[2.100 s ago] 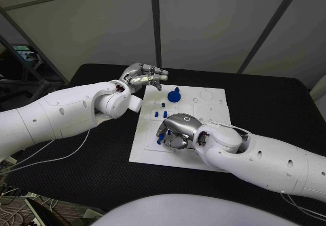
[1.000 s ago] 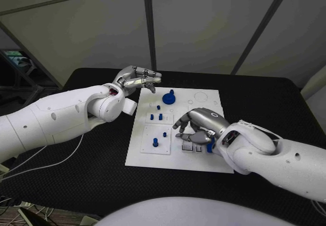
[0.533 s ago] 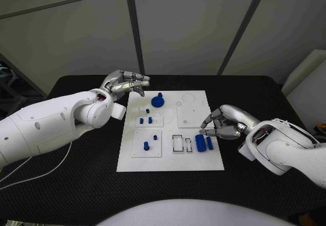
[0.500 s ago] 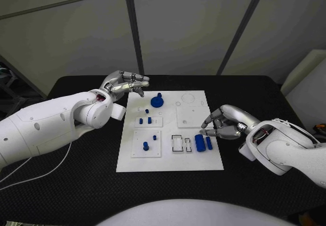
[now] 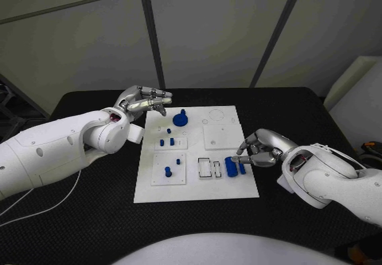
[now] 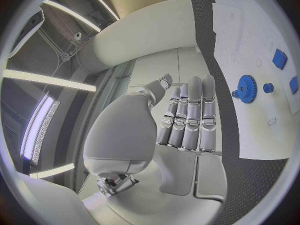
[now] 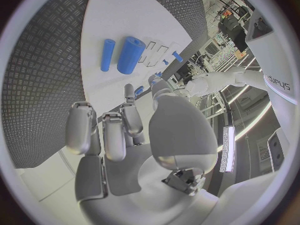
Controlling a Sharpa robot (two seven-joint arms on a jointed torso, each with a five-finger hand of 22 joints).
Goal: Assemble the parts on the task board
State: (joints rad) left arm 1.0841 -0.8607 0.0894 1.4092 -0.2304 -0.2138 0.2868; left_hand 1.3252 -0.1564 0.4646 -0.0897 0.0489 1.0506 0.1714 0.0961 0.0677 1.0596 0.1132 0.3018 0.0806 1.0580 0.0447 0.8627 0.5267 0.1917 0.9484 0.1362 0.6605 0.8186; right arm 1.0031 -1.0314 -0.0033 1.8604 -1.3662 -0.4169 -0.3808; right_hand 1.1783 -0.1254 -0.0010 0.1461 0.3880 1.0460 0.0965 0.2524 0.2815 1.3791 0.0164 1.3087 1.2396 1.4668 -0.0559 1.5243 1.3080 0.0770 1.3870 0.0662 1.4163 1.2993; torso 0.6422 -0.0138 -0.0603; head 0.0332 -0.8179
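**Hand Poses at the Task Board**

Head view: The board (image 5: 196, 190) lay at the middle of the black table (image 5: 95, 215). The left arm reached in along the board's far left corner. The left hand (image 5: 144, 100) hovered there above the table, fingers curled in together, holding nothing. A blue gear (image 5: 180, 118) stood on the board just beside that hand. Small blue pegs (image 5: 165, 142) stood in a plate nearer the middle, and another peg (image 5: 169, 171) stood in the plate below. The right hand (image 5: 261, 147) sat at the board's right edge, fingers bent inward, with its fingertips (image 5: 241, 160) just beside a thick blue cylinder (image 5: 231, 167) and a thin one (image 5: 242, 168).

Left wrist view: The left hand (image 6: 164, 135) showed its fingers lying side by side, nothing between them. The gear (image 6: 247, 88) lay apart from them on the board (image 6: 262, 130).

Right wrist view: The right hand (image 7: 134, 135) had its fingers bent and empty. The thick cylinder (image 7: 130, 55) and the thin one (image 7: 107, 54) lay side by side on the board (image 7: 134, 15), apart from the fingers.
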